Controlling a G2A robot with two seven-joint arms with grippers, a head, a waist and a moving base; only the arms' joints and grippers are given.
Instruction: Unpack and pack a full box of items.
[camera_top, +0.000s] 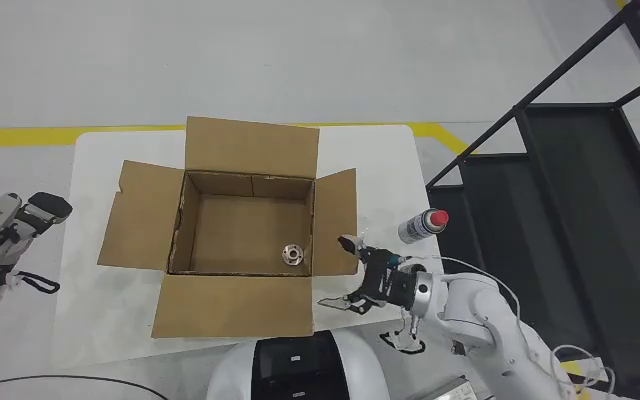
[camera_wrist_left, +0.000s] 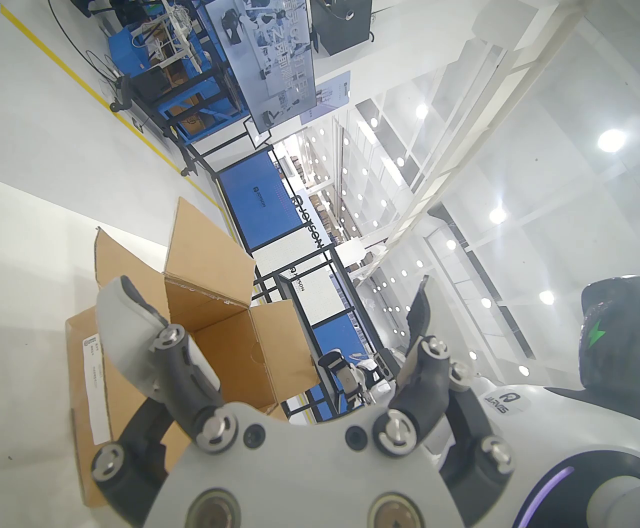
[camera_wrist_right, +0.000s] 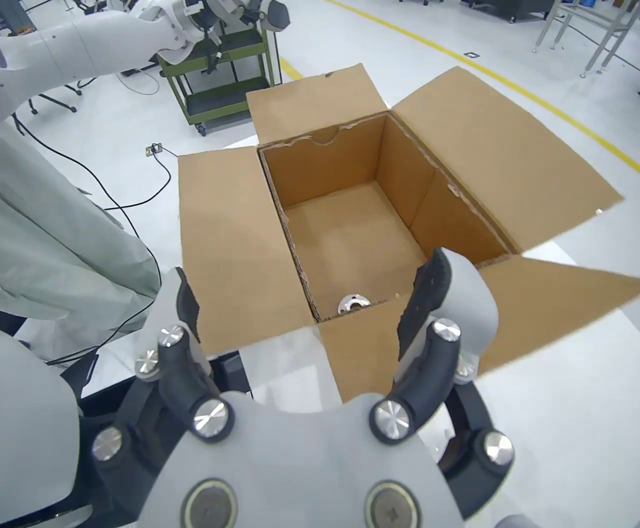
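Note:
An open cardboard box (camera_top: 250, 195) (camera_wrist_right: 350, 150) (camera_wrist_left: 210, 330) with all flaps spread stands in the middle of the white table (camera_top: 380, 160). A small round metal part (camera_top: 292, 253) (camera_wrist_right: 353, 303) lies on its floor near the front right corner. A spray can with a red cap (camera_top: 423, 226) lies on the table to the right of the box. My right gripper (camera_top: 346, 272) (camera_wrist_right: 310, 295) hangs open just outside the box's right flap, nothing between its fingers. My left gripper (camera_wrist_left: 270, 310) stands open and empty off the table's left edge, tilted upward.
A black metal shelf rack stands to the right of the table. Yellow floor tape (camera_top: 60, 133) runs behind the table. A green cart (camera_wrist_right: 220, 80) stands on the floor beyond the box.

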